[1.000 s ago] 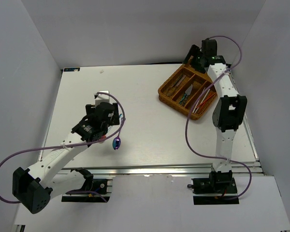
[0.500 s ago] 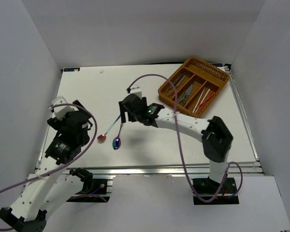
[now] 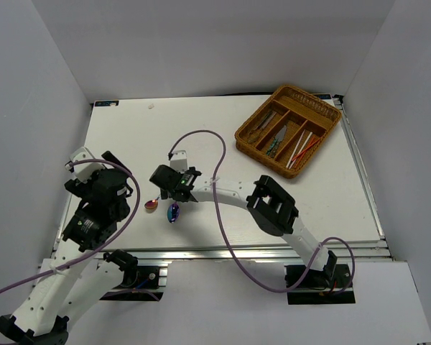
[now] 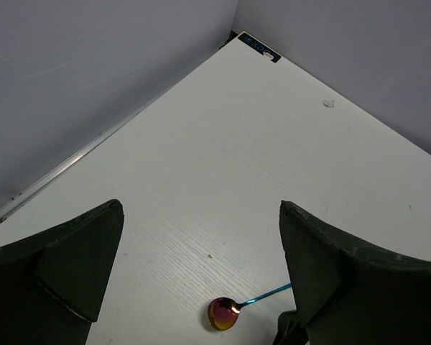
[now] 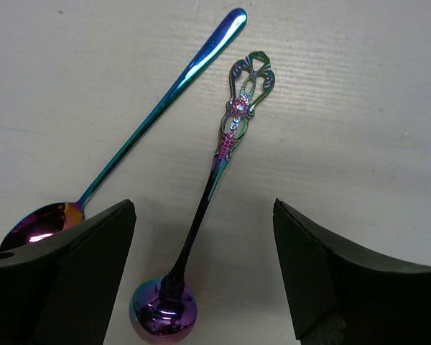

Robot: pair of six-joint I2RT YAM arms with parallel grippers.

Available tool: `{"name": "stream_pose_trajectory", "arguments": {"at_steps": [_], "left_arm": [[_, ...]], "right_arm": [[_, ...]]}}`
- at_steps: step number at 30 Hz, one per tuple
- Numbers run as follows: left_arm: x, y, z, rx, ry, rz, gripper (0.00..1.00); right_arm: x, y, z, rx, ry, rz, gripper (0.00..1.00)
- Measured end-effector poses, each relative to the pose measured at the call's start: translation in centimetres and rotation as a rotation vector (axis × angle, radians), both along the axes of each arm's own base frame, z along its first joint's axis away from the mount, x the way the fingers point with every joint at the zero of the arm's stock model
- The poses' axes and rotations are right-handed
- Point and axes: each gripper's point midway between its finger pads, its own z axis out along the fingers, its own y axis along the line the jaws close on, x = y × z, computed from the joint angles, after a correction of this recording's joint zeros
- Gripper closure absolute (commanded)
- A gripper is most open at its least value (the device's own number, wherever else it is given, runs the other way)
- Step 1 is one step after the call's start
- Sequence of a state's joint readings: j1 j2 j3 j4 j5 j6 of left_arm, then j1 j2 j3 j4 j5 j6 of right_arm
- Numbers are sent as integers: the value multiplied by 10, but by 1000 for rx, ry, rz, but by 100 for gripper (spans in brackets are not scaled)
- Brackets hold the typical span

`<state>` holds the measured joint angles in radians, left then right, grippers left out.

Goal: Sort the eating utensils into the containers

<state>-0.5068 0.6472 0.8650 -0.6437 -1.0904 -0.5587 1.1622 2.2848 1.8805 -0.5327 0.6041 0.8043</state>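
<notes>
Hovering low over the white table (image 3: 309,208), my right gripper (image 5: 201,215) stands spread wide and grasps nothing. Two iridescent spoons lie under it. The ornate spoon (image 5: 214,180) runs lengthwise between my two fingers (image 5: 65,280), apart from both. Its scrolled handle end points away from my wrist, and its round purple bowl is nearest the wrist.

The plain spoon (image 5: 158,100), with a blue-teal handle, lies slanted just beside the ornate one. Its bowl is partly hidden behind the finger on the left of the wrist view, and I cannot tell whether that finger touches it. The two handle ends come near each other without touching.

From above, both bowls show on the near side of my right gripper, left of the table's middle. My left gripper (image 4: 200,208) is also released and empty, raised near the table's left edge. The wicker tray (image 3: 262,159) sits well apart at the far right, with other utensils (image 3: 280,136) lying in its compartments.
</notes>
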Motion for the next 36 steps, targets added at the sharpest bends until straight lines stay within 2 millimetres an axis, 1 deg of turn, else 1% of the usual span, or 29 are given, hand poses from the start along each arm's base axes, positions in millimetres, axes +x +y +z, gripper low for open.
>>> {"name": "stream_pose_trajectory", "arguments": {"at_steps": [2, 3, 5, 6, 7, 8, 11, 12, 14, 16, 19, 22, 24, 25, 27, 28, 29, 32, 33, 35, 36], "left_arm": [[0, 0, 0, 0, 1, -1, 2], [0, 0, 0, 0, 0, -1, 2], [0, 0, 0, -1, -1, -2, 2], [-1, 0, 0, -1, -2, -2, 2], [-1, 0, 1, -3, -5, -2, 2], [-2, 1, 1, -5, -8, -2, 2], [-4, 2, 3, -11, -20, -2, 2], [-5, 2, 4, -14, -24, -2, 2], [-6, 3, 5, -17, -31, -2, 2], [-6, 3, 5, -18, -32, -2, 2], [-6, 3, 5, -17, -31, -2, 2], [-6, 3, 4, -16, -29, -2, 2], [-6, 3, 4, -14, -27, -3, 2], [-6, 3, 4, -13, -26, -4, 2], [-6, 3, 4, -12, -24, -8, 2], [-5, 2, 4, -12, -23, -10, 2], [-5, 1, 3, -13, -22, -14, 2], [-4, -1, 3, -15, -18, -29, 2], [-4, -2, 3, -15, -16, -34, 2], [-3, -3, 2, -16, -14, -44, 2], [-3, -4, 2, -18, -14, -49, 2]], "right_arm": [[-3, -1, -8, 7, 16, -3, 26], [-5, -1, -13, 10, 29, -3, 32], [-8, -2, -22, 8, 51, -2, 37], [-9, -1, -27, 8, 60, -1, 43], [-7, -1, -29, 10, 56, -6, 47], [-7, 0, -29, 13, 58, -6, 56], [-5, 0, -30, 31, 56, -16, 73], [-6, -1, -31, 40, 58, -16, 83], [-6, -9, -31, 52, 58, -18, 100], [-12, -25, -33, 51, 76, 1, 100], [-14, -45, -33, 45, 101, 57, 100], [-6, -69, -32, 14, 120, 142, 100], [1, -89, -29, -7, 119, 216, 100], [4, -101, -25, -21, 120, 250, 100], [11, -126, -11, -38, 105, 318, 100], [19, -140, 2, -42, 83, 350, 100], [28, -149, 15, -42, 52, 375, 100], [68, -182, 63, -77, -93, 433, 100], [84, -196, 78, -106, -142, 435, 100], [119, -218, 104, -173, -228, 441, 100], [136, -229, 113, -210, -259, 440, 100]]}}
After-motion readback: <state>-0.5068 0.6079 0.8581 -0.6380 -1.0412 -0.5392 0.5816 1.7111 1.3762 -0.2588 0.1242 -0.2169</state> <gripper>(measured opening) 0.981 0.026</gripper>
